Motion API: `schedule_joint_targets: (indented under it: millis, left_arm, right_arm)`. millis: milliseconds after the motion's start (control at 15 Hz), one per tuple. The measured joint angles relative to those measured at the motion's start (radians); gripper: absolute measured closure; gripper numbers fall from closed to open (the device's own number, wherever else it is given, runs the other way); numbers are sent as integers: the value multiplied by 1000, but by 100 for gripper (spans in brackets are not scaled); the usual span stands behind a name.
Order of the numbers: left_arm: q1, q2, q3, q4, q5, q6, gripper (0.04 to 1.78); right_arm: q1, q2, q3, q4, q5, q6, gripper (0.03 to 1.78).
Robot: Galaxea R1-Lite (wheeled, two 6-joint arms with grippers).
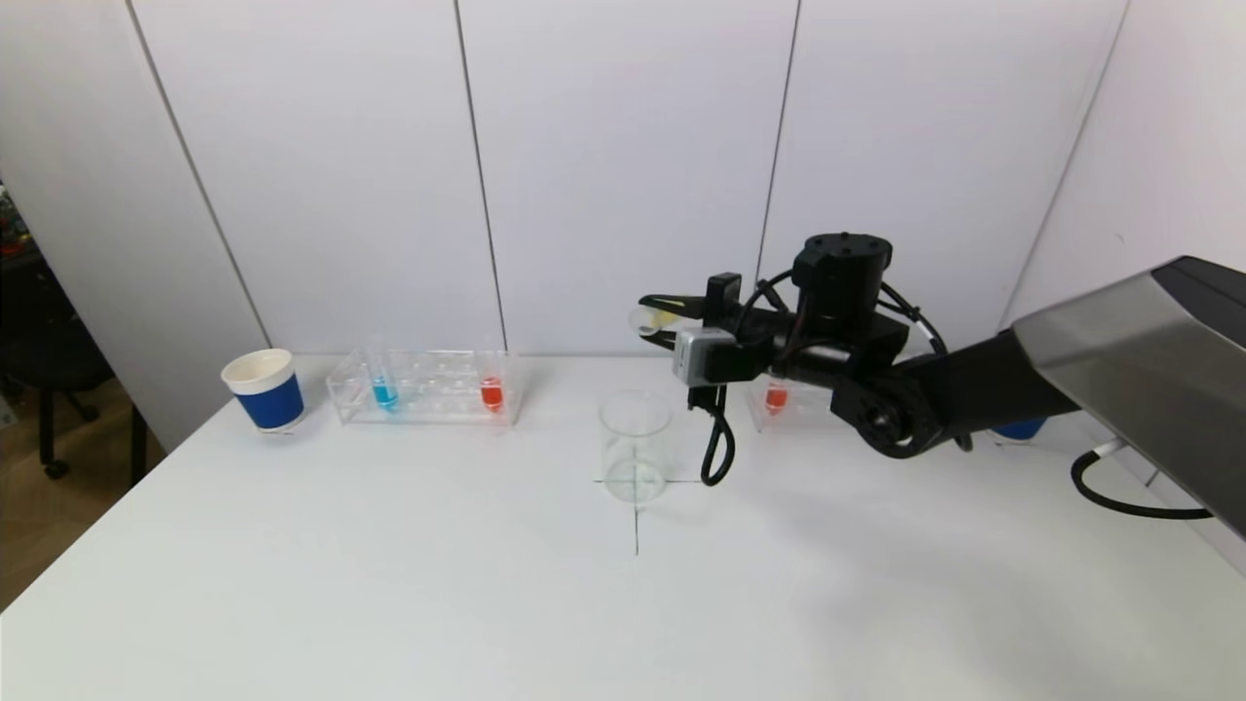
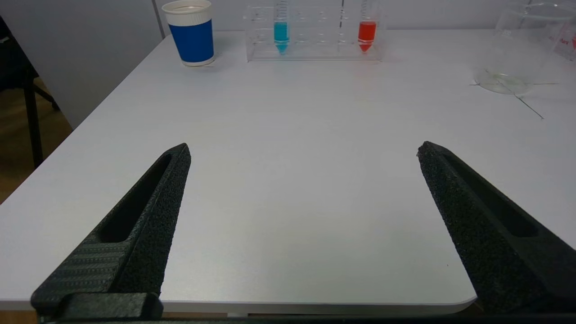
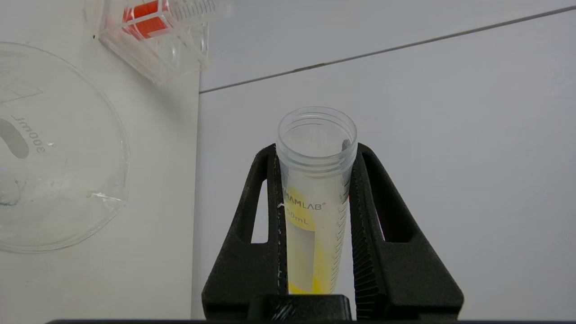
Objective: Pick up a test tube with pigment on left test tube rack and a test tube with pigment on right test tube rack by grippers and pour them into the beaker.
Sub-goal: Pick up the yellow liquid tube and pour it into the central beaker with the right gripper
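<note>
My right gripper [image 1: 660,319] is shut on a clear test tube with yellow pigment [image 3: 315,198]. It holds the tube on its side, above and just behind the empty glass beaker [image 1: 636,446], its open mouth towards the robot's left. The left rack [image 1: 425,387] holds a blue-pigment tube [image 1: 384,392] and a red-pigment tube [image 1: 492,392]. The right rack [image 1: 793,401] holds a red-pigment tube [image 1: 776,397] and is partly hidden behind the arm. My left gripper [image 2: 303,150] is open and empty, high over the table's near left edge, far from the left rack [image 2: 315,33].
A blue and white paper cup [image 1: 264,388] stands left of the left rack. Another blue cup [image 1: 1022,428] is mostly hidden behind the right arm. A black cross [image 1: 637,506] is marked on the table under the beaker. White wall panels stand behind the table.
</note>
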Motion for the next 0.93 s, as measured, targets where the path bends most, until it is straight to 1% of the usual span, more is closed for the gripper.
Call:
schedule_joint_targets:
  millis: [200,467,667,933]
  left_arm:
    - [0,0,0,0,0,0,6]
    - [0,0,0,0,0,0,6]
    - [0,0,0,0,0,0,6]
    - [0,0,0,0,0,0,6]
  right_arm:
    - [-7,25,6,-58,20,-36,135]
    - [-17,60,18,-125,25,-80,135]
    - [-21,85,26,-165,39,-114,135]
    - [-23,104,29,-178,45,-142,135]
